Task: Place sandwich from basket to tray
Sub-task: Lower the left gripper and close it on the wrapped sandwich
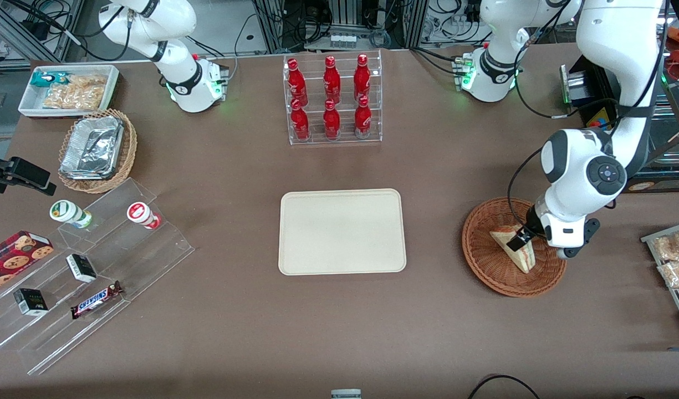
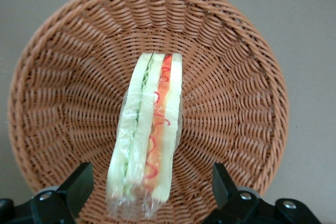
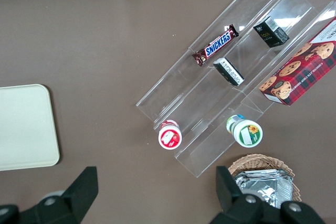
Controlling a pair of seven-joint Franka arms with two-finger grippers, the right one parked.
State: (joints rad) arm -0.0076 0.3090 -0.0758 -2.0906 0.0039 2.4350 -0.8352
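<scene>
Sandwich (image 2: 148, 132) lies in the basket (image 2: 236, 77), cut edge up, film-wrapped; gripper (image 2: 152, 195) hangs over it, fingers (image 2: 79, 184) spread wide astride it; likely light, soft, slippery; pinch gently across the bread faces; tray (image 1: 342, 231) waits nearby.

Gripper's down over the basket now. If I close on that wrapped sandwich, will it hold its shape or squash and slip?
The sandwich stands on edge in the basket, soft white bread in layers, so it will probably compress; close gently. Its clear film wrap looks glossy and loose, so it may slide. The open gripper straddles its end, and a grip there might let the wedge droop.
</scene>
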